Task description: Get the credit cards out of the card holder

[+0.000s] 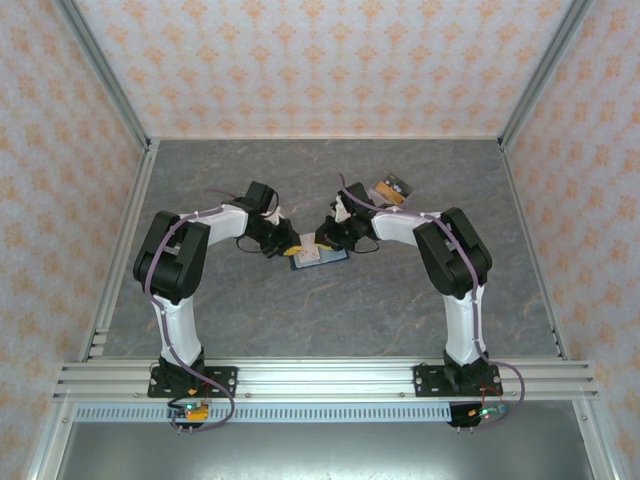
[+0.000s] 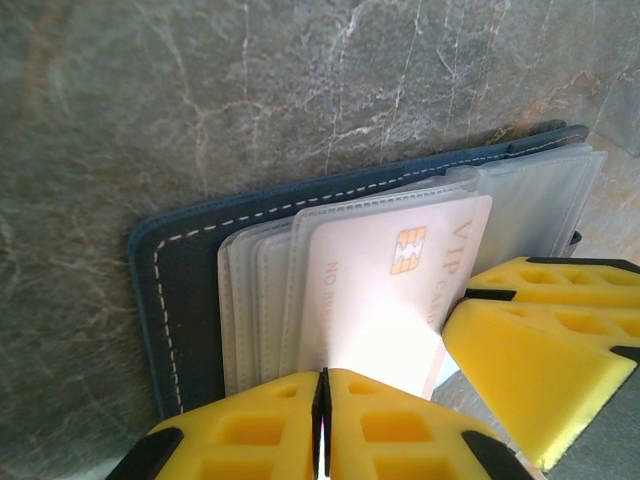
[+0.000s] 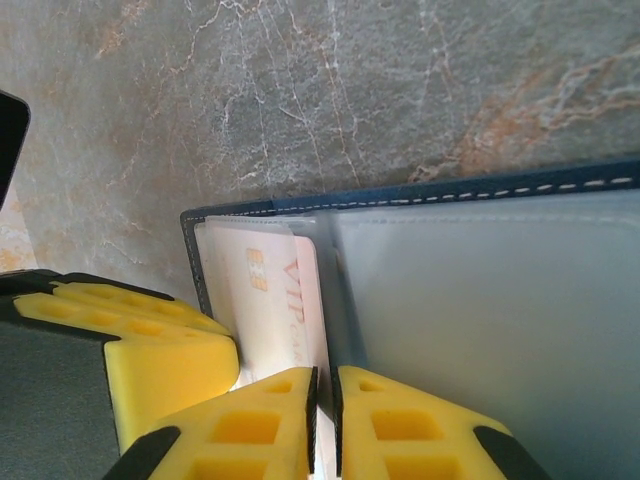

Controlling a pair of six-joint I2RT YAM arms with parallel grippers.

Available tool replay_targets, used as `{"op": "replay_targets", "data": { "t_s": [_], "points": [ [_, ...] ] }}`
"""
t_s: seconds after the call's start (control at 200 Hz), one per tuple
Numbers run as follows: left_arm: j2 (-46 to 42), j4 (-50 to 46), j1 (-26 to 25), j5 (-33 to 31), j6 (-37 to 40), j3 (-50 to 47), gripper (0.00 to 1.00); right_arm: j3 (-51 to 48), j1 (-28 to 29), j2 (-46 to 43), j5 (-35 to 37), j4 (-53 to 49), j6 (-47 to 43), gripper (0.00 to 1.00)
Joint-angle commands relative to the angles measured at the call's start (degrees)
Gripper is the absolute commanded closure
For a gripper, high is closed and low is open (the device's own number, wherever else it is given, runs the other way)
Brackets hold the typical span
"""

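The navy card holder (image 1: 332, 256) lies open on the table between both arms, its clear sleeves (image 2: 255, 300) fanned out. A pale pinkish credit card (image 2: 390, 280) with a gold chip lies in the sleeves. My left gripper (image 2: 322, 392) is shut at the near edge of the sleeves, where the card meets them. My right gripper (image 3: 323, 405) is closed to a thin slit on the card's (image 3: 265, 300) long edge, beside the left gripper's yellow fingers (image 3: 140, 345). From above, the left gripper (image 1: 292, 244) and right gripper (image 1: 322, 238) meet over the holder.
A small pile of loose orange and black cards (image 1: 392, 190) lies behind the right arm. Patterned walls and metal rails (image 1: 125, 250) close the grey marbled table (image 1: 300, 180) on three sides. A wide clear sleeve page (image 3: 480, 310) covers the holder's right half.
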Motion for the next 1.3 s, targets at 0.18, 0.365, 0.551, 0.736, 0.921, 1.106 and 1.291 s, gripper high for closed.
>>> {"op": "replay_targets", "data": {
  "t_s": [0.18,0.365,0.551,0.736,0.921,1.106,1.291],
  "points": [
    [3.14,-2.14,-0.80,0.32,1.47,0.30,0.89,0.73,0.19,1.41,-2.24,2.11,0.66,0.85],
    [2.42,-2.70,-0.77,-0.16,1.66,0.92,0.88,-0.01,0.18,0.30,-1.68,2.86,0.71,0.94],
    [0.24,-4.14,-0.23,-0.52,2.30,2.57,0.85,-1.01,0.13,-2.51,1.42,2.92,0.10,1.00],
    [-4.01,-3.54,0.16,-0.44,1.74,2.78,0.79,-2.14,-0.02,-4.08,3.63,2.65,-0.53,1.00],
    [-3.93,-4.80,0.34,-2.77,2.36,2.19,0.81,-3.12,-0.11,-5.30,5.90,2.62,-1.01,1.00],
    [-2.45,-2.89,0.30,-1.24,1.61,1.97,0.84,-3.39,-0.20,-5.63,7.05,2.23,-1.43,1.00],
    [0.93,-1.76,0.15,0.01,1.21,2.86,0.86,-3.04,-0.20,-5.11,6.57,2.05,-1.55,1.00]
  ]
}}
